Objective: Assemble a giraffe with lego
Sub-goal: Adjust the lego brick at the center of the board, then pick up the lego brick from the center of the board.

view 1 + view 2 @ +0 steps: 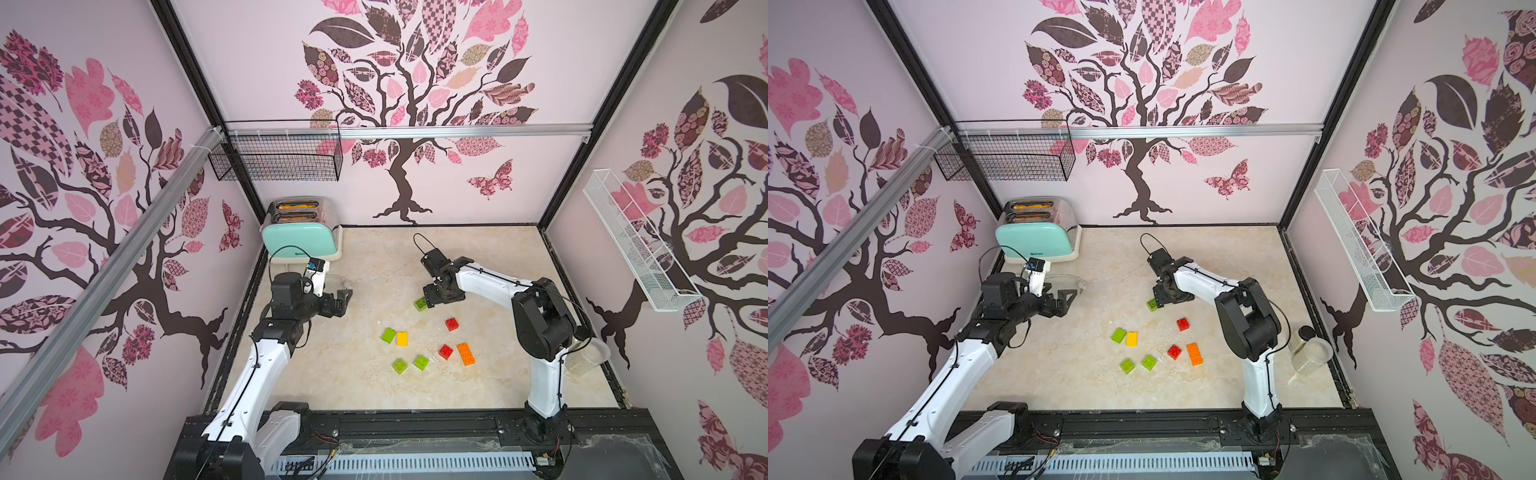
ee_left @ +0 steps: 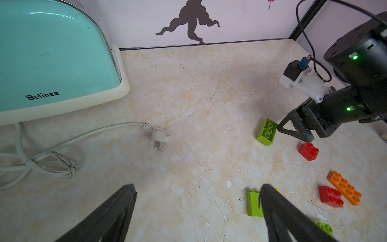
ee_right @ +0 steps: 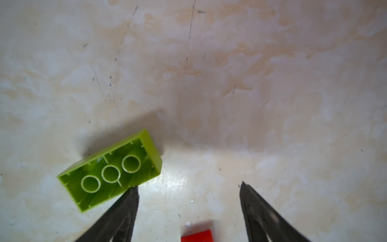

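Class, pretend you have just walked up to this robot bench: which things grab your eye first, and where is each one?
Bright colour in the middle of the marbled table stands out first: a long orange brick beside a red brick, and a yellow brick nearby. The mint-green toaster sits in the far left corner. The right gripper, open, has one fingertip at a long lime-green brick showing its hollow underside.

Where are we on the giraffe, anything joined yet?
Done: nothing looks joined. In hand: nothing; the right gripper stands open beside the long green brick, hollow underside showing; the left gripper hangs open, empty. Left: every joint; red bricks, orange brick and yellow brick lie loose on the table.
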Motion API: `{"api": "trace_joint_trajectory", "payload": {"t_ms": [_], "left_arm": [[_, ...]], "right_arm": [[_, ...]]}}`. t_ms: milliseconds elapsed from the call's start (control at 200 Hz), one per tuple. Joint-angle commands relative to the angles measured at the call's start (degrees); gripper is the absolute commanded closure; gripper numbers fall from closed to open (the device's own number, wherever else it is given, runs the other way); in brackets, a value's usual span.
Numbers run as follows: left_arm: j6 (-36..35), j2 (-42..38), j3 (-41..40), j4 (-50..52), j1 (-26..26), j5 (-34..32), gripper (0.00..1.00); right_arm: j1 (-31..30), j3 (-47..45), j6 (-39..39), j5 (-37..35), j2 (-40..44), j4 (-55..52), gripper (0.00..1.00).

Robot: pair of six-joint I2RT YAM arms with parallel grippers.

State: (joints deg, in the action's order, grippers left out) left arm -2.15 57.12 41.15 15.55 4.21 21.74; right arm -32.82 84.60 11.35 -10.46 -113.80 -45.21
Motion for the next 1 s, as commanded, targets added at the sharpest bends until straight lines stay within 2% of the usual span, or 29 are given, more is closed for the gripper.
{"api": "trace_joint_trajectory", "payload": {"t_ms": [0, 90, 240, 510, 675, 835, 995], "left_arm": [[-1.36, -0.61, -0.37, -0.43, 0.60, 1.13, 0.02], [-2.16, -0.19, -0.15, -0.02, 0.75, 2.33, 0.02], [-6.16, 0.00, 0.49, 2.67, 3.16, 1.24, 0.02], [-13.49, 7.04, 4.98, 13.26, 14.90, -5.33, 0.02], [-8.73, 13.31, 5.37, 14.81, 18.86, -7.44, 0.03], [-3.89, 17.49, 4.97, 14.24, 21.80, -8.26, 0.12], [-0.65, 22.07, 5.73, 12.22, 25.80, -12.19, 0.18]], "right_arm": [[-0.16, -0.29, 0.53, 0.75, 1.26, -0.71, 0.21], [-0.14, -2.06, 1.47, 1.50, 4.07, -1.73, 0.21], [-0.14, -10.46, 3.00, 3.88, 13.96, 0.81, 0.21], [-0.14, -20.59, 4.89, 3.41, 31.63, -1.40, 0.19], [-0.14, -24.19, 5.78, 2.65, 40.60, -3.77, 0.15], [-0.09, -27.28, 7.15, 1.90, 47.23, -4.65, 0.10], [-0.06, -29.76, 8.43, 2.63, 51.66, -4.22, 0.08]]}}
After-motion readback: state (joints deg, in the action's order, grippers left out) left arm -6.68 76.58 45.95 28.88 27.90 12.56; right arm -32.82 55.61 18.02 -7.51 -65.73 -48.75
